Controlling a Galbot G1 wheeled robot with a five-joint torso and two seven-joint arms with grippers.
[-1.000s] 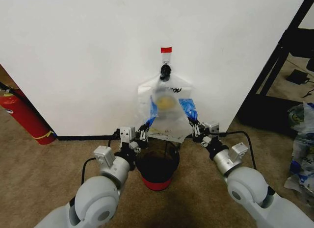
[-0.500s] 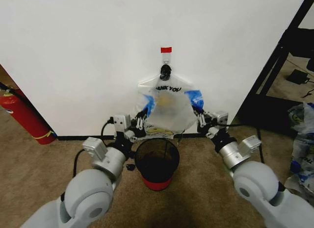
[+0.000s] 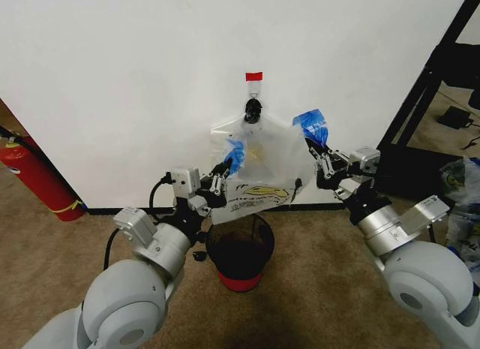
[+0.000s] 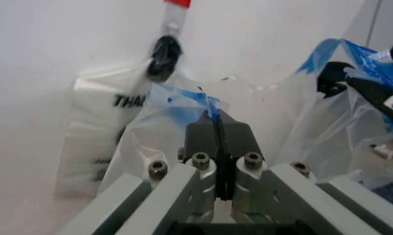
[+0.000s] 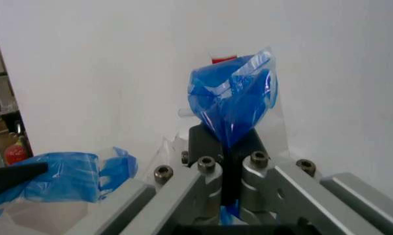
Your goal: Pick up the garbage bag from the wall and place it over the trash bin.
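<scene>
The garbage bag point(image 3: 264, 163), translucent white, is held up by both grippers in front of another bag, which hangs from a black clip on the red-taped hook point(image 3: 253, 107) on the white wall point(image 3: 135, 79). My left gripper point(image 3: 224, 172) is shut on the bag's left blue patch point(image 3: 235, 151); the left wrist view shows that pinch point(image 4: 216, 123). My right gripper point(image 3: 319, 155) is shut on the right blue patch point(image 3: 310, 124), held higher and farther out, also visible in the right wrist view point(image 5: 231, 104). The bag's mouth is stretched between them. The trash bin point(image 3: 240, 250), black mesh with a red base, stands on the carpet directly below.
A red fire extinguisher point(image 3: 36, 176) leans at the wall on the left. A black shelf frame point(image 3: 429, 82) stands at the right, with plastic bags point(image 3: 461, 214) piled on the floor beside it. A black baseboard runs along the wall.
Both grippers have spread apart with the blue patches; the right one rose up and rightward. The bag is pulled wider and its lower edge has lifted off the bin.
</scene>
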